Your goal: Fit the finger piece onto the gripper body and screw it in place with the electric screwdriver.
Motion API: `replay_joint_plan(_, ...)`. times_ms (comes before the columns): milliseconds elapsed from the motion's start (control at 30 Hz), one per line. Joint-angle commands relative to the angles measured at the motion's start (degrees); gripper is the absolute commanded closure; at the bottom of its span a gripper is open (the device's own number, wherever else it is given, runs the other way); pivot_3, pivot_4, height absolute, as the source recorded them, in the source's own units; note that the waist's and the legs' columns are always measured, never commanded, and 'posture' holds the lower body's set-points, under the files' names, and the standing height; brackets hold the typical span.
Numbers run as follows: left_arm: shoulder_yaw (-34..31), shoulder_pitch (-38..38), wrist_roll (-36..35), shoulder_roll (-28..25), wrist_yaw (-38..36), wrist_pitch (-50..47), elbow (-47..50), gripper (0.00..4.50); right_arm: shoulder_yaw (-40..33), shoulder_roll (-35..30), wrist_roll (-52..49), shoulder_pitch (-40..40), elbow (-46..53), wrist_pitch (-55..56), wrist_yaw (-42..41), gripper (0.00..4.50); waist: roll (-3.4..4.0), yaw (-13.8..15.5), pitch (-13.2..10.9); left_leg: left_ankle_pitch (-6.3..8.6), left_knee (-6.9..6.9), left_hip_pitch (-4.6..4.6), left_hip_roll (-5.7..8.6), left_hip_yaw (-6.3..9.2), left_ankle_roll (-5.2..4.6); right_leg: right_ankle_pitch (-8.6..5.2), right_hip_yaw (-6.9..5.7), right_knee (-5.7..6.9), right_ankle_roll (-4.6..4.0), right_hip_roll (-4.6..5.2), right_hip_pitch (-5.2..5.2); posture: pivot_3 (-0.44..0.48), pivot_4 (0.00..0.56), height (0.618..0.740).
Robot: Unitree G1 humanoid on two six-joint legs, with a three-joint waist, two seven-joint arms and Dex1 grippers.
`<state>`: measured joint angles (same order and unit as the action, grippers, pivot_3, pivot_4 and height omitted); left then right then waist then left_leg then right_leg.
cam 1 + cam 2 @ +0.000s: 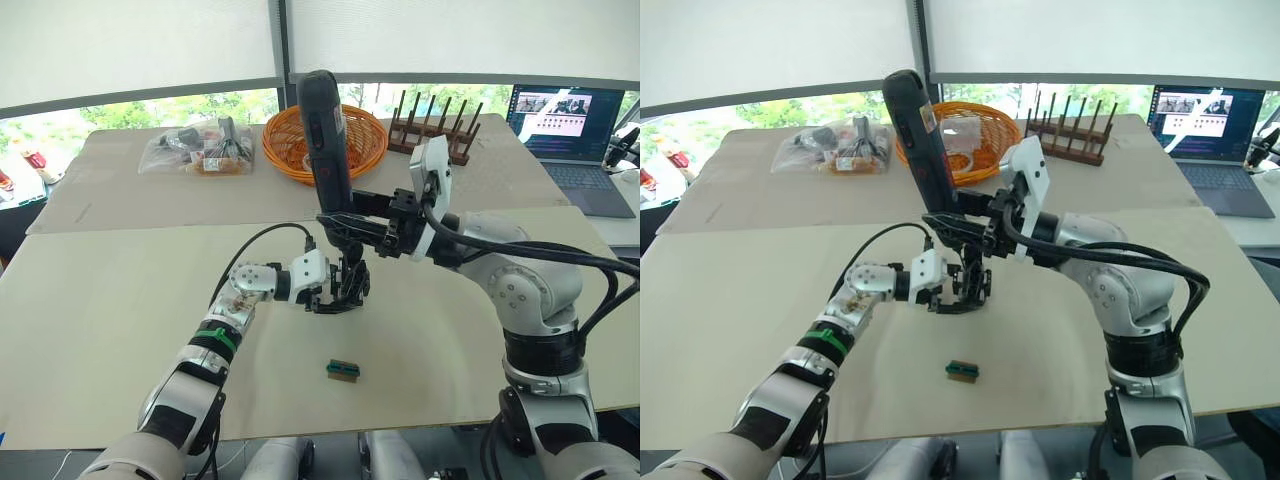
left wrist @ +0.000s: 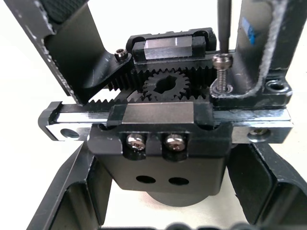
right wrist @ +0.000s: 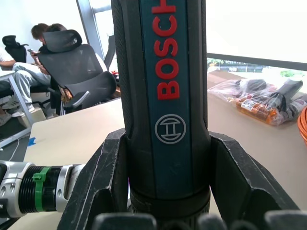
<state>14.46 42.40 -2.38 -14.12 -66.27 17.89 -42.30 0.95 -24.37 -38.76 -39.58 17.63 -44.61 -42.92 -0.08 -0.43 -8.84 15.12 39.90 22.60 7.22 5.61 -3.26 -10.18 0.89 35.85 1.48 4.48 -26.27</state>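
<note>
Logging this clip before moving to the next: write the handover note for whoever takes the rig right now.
Left claw: shut on the gripper body, held just above the table.
Right claw: shut on the electric screwdriver, upright, bit on a screw in the gripper body.
Done: the screw is started but stands proud.
Left: drive it home; whether the finger piece is seated can't be told.
Small green-and-brown block lies on the table, untouched.

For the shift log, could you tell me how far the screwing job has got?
Done: finger piece sits on the gripper body, held by the left end effector. In hand: the right end effector holds the electric screwdriver, bit on the screw. Left: the screw stands proud.
</note>
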Motion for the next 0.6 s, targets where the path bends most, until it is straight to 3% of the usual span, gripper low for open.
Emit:
replay_joint_plan(33,-0.51,0.96,0.09,-0.3,0.13,0.26,0.11,1.65,-0.76,-0.19,0.27,-0.92,2.17,4.03,-1.34,2.53,0.0,0.01,0.0,0.0,0.0,0.0,0.0,0.0,0.0,0.0,0.0,0.0,0.0,0.0,0.0,0.0,0.15,0.74)
replay_joint_plan(600,-0.67,0.9,-0.02,-0.27,0.35,0.23,0.53,1.65,0.13,-2.08,2.27,-1.8,2.11,7.37,-5.38,2.53,0.0,0.0,0.0,0.0,0.0,0.0,0.0,0.0,0.01,0.0,0.0,-0.01,0.0,0.0,0.0,0.0,0.15,0.74)
